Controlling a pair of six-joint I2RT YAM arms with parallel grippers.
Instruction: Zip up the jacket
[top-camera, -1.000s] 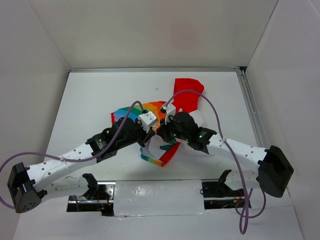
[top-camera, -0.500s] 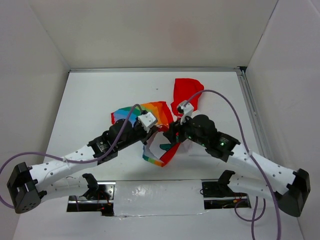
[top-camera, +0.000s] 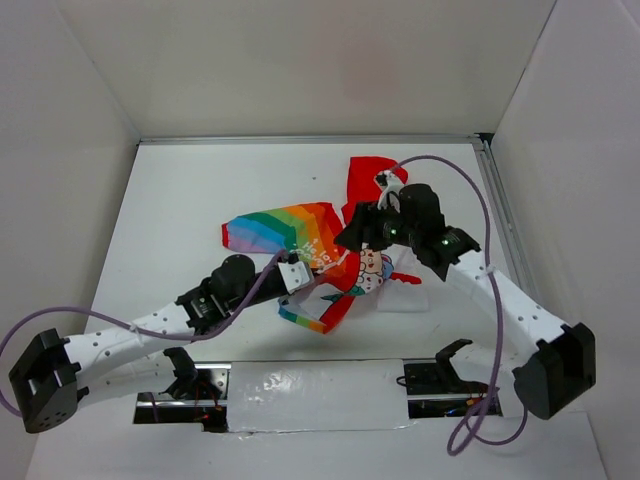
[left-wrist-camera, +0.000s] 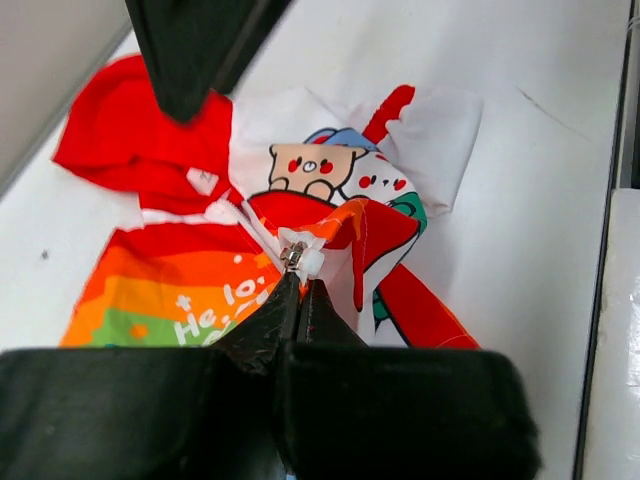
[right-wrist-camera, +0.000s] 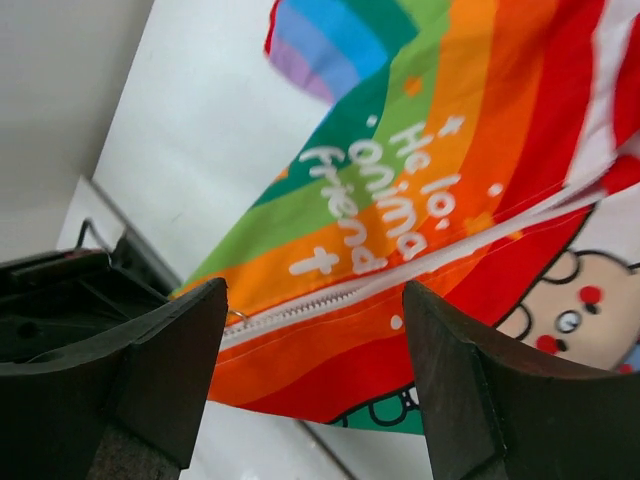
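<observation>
The jacket (top-camera: 318, 240) is lying in the middle of the counter (top-camera: 180, 200), its red hood (top-camera: 372, 185) pointing toward one o'clock. The left jaws are clamping on the zip pull (left-wrist-camera: 297, 258), so drawing the zip seems to be the step in hand. The right jaws are hanging apart, holding nothing, at two o'clock of the pull; next they probably need to pin fabric taut. How far the teeth are meshing is hard to make out.

Robot test cell, lab-type setting. White table (top-camera: 180, 200) is boxed in by plain white walls (top-camera: 300, 60) from 9 through 12 to 3 o'clock, with a metal rail (top-camera: 500, 215) at 3. Two white arms (top-camera: 130, 335) trailing purple cables (top-camera: 440, 159) are bolted on either side of a taped plate (top-camera: 310, 395) at 6 o'clock.
</observation>
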